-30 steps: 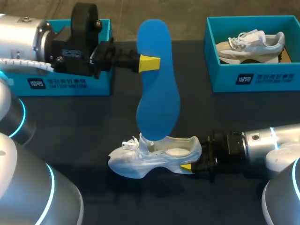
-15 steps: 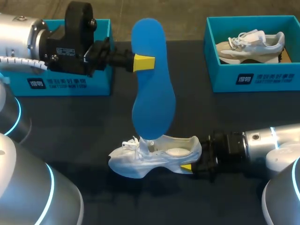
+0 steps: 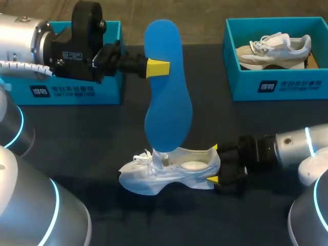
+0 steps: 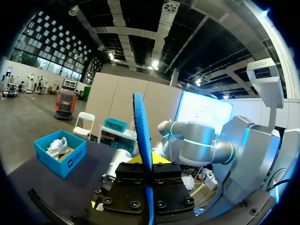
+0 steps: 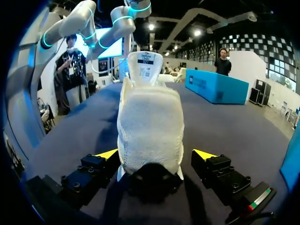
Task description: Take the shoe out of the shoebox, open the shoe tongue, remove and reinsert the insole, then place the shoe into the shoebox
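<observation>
White low-top sneaker (image 3: 169, 171) sits on the dark table (image 3: 92, 133) at the near side, long axis running side to side: toe to my left, heel to my right. The right gripper (image 3: 213, 164) is spread wide around the heel, not clamping. The right wrist view shows a gap beside the heel that the head view hides. The long blue foam insole (image 3: 168, 92) stands up, its lower tip well above the shoe. The left gripper (image 3: 154, 67) is pinched on it, and its wrist view shows it edge-on. Far back are two teal cardboard shoeboxes (image 3: 277, 84). The right one holds a beige-and-white sneaker (image 3: 274, 48).
</observation>
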`<state>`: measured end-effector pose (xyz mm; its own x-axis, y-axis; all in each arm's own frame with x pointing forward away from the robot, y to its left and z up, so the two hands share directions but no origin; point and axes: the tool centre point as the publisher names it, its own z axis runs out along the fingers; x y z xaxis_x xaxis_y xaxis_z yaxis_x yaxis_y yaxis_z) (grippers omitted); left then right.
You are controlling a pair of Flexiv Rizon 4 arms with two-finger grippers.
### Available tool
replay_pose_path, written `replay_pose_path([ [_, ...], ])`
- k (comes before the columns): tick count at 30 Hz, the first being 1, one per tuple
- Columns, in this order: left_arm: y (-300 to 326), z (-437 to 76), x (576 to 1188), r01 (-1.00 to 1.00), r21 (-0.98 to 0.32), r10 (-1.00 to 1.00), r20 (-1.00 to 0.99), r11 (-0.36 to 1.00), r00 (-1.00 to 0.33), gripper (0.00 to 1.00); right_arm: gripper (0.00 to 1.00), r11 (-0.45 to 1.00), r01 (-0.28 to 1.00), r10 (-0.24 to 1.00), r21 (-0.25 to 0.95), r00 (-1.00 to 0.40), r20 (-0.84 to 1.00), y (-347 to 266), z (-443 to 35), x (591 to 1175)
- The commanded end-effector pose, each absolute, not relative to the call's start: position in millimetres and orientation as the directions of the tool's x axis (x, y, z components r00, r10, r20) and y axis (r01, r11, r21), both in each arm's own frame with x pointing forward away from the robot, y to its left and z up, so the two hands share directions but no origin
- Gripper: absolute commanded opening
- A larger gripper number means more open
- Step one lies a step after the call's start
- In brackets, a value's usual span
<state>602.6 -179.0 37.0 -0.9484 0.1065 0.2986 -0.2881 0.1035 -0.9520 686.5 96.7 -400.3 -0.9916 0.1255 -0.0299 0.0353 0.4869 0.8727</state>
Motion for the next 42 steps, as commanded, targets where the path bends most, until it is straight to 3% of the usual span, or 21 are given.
replay_pose_path([
  [1,-180,37,603,-0.289,-0.952,0.107,0.3,0.106,-0.948,0.0,1.0,0.637,0.049,0.107,0.769,-0.994,-0.025,86,-375,689],
  [8,-180,37,603,-0.289,-0.952,0.107,0.3,0.106,-0.948,0.0,1.0,0.81,0.053,0.104,0.584,-0.993,-0.055,79,-362,693],
  [17,-180,37,603,-0.289,-0.952,0.107,0.3,0.106,-0.948,0.0,1.0,0.916,0.046,0.092,0.397,-0.991,-0.098,81,-349,696],
  [42,-180,37,603,-0.289,-0.952,0.107,0.3,0.106,-0.948,0.0,1.0,0.997,0.061,0.065,0.054,-0.996,-0.066,98,-322,689],
])
